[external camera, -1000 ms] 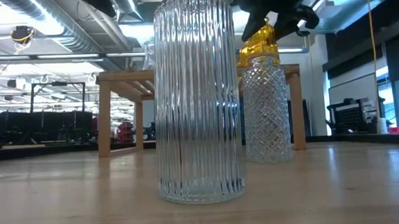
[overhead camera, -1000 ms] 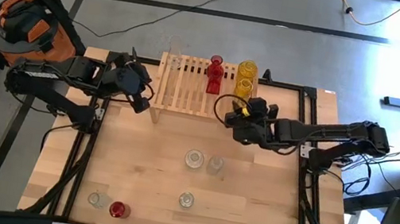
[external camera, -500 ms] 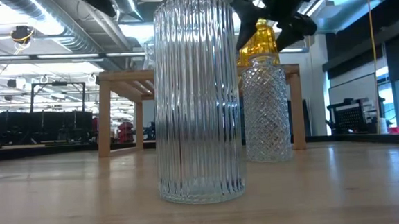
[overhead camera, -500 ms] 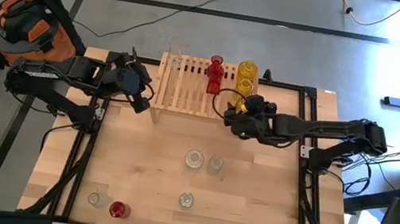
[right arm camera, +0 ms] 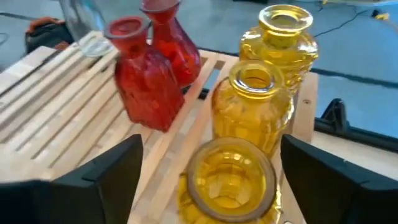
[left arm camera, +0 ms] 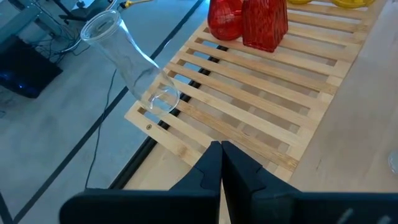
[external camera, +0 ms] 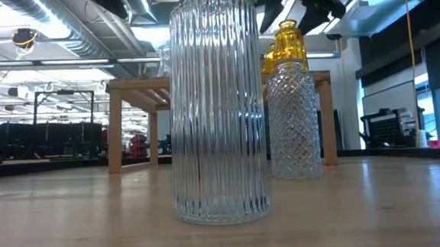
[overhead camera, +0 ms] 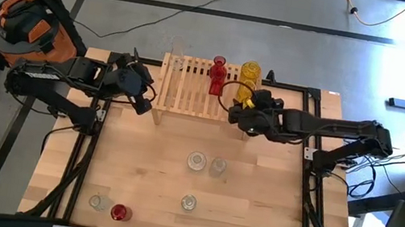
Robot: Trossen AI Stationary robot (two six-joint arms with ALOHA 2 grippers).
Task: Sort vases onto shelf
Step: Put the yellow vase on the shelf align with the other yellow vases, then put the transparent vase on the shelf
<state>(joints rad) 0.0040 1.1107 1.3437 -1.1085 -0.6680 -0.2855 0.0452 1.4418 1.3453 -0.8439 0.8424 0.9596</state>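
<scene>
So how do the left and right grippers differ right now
The left gripper is shut and empty, waiting at the shelf's left end near the clear vase. The right gripper is open, straddling the nearest yellow vase at the right end. Both hover over the shelf.

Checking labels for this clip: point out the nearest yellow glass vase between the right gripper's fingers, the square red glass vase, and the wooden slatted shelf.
Nearest yellow glass vase (right arm camera: 228, 177), right wrist view, open mouth.
Square red glass vase (right arm camera: 144, 87), right wrist view, body.
Wooden slatted shelf (left arm camera: 249, 102), left wrist view, bare slats.
</scene>
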